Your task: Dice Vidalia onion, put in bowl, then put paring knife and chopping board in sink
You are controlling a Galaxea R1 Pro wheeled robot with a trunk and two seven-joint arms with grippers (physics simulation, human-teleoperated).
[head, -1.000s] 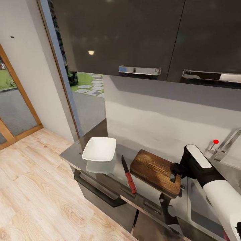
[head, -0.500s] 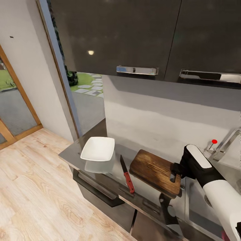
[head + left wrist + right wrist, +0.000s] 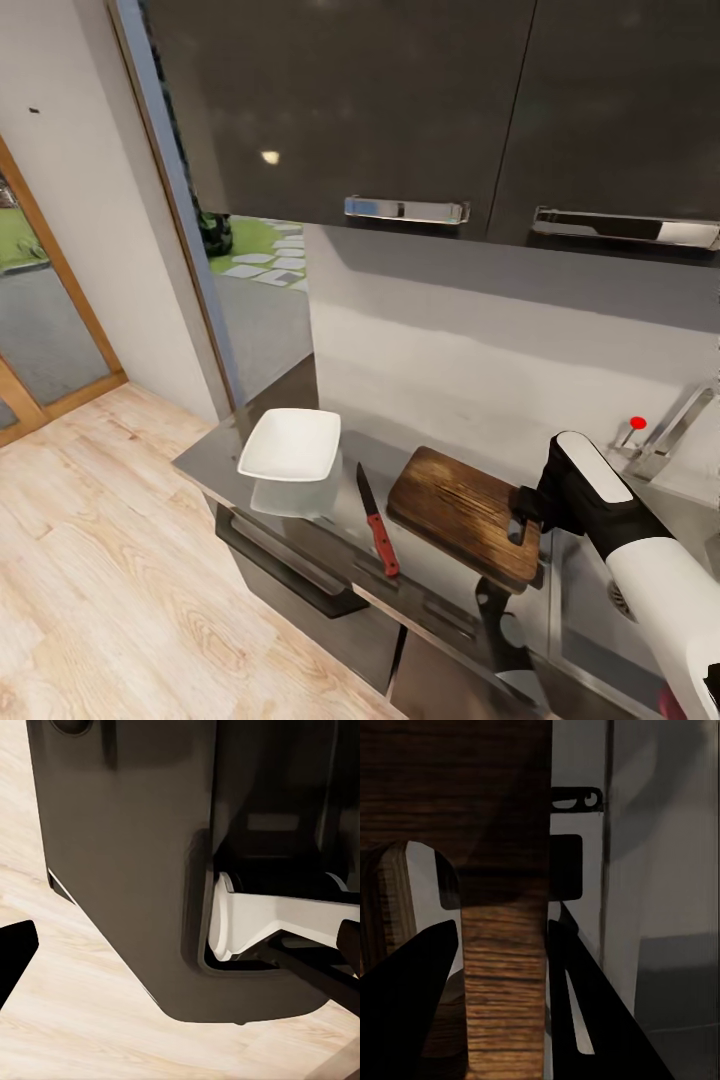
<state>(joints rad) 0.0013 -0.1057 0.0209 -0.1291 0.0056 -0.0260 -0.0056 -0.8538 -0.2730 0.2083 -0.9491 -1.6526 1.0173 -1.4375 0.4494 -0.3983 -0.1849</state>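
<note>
The dark wood chopping board [image 3: 462, 505] lies on the grey countertop [image 3: 215, 457], beside the sink [image 3: 585, 600]. My right gripper [image 3: 518, 522] is shut on the board's end nearest the sink. In the right wrist view the board's edge [image 3: 502, 967] sits between the two black fingers [image 3: 405, 1012], next to its handle slot [image 3: 427, 874]. The paring knife [image 3: 373, 517], with its red handle, lies left of the board. The white bowl [image 3: 290, 445] stands further left. The Vidalia onion is out of view. My left gripper [image 3: 180, 945] is open, facing the robot's dark body above the wooden floor.
An angular chrome tap [image 3: 675, 430] and a small red knob [image 3: 637, 422] stand behind the sink. Glossy black upper cabinets [image 3: 400, 100] with chrome handles hang overhead. A dark drawer handle [image 3: 290, 575] juts out below the counter's front edge. Light wooden floor [image 3: 110, 580] lies to the left.
The bowl, knife and knob have slid slightly left in the picture. My right gripper and the board kept their place in it, so the board sits a little further from the knife.
</note>
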